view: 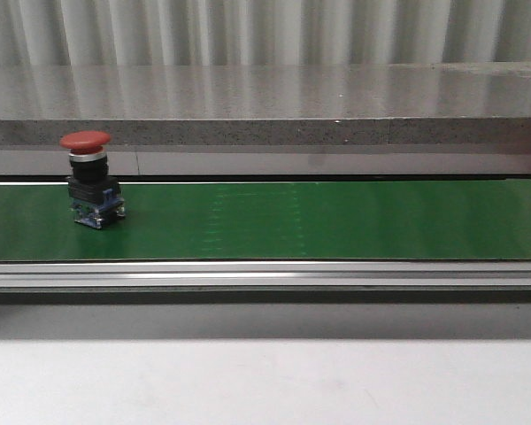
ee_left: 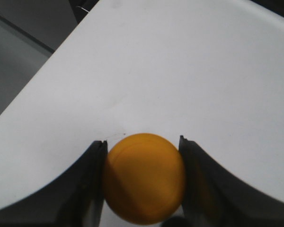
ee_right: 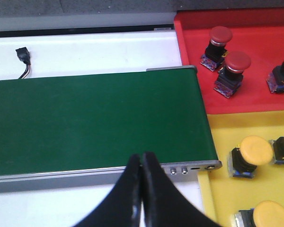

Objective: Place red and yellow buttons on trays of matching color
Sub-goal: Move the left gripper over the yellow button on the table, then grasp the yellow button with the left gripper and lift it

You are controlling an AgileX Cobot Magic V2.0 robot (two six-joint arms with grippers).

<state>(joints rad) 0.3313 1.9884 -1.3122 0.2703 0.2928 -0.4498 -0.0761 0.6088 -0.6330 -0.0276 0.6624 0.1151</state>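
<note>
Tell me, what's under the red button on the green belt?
The red button tops a black body with a blue base, standing on the green belt. What lies below the belt is covered.

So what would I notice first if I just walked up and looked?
Probably the red button standing alone at the left end of the green conveyor belt. Next, the yellow button squeezed between the left gripper fingers over the white table. Then, past the belt's end, the bright red tray and yellow tray, each holding buttons of its own colour, with the right gripper shut and empty.
</note>
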